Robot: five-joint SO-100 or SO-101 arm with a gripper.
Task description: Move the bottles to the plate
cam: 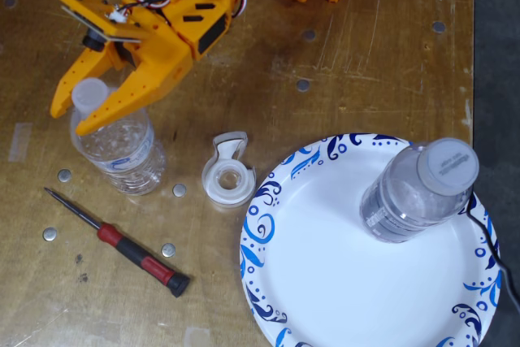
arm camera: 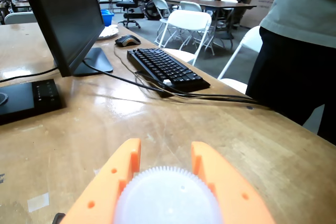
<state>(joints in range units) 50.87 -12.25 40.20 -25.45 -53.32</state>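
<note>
A ribbed clear bottle (cam: 122,156) with a blue-white label stands upright on the wooden table at the left of the fixed view. My orange gripper (cam: 69,119) straddles its neck just under the white cap (cam: 89,93), and both fingers seem to press against it. In the wrist view the cap (arm camera: 168,198) fills the gap between the gripper (arm camera: 165,148) fingers. A second clear bottle (cam: 414,193) with a white cap stands upright on the right part of the blue-swirled white plate (cam: 325,282).
A white tape dispenser (cam: 227,172) lies between the held bottle and the plate. A red-handled screwdriver (cam: 122,243) and small metal discs lie at lower left. The wrist view shows a monitor (arm camera: 63,14), keyboard (arm camera: 165,67), cables and a standing person (arm camera: 299,51) beyond the table.
</note>
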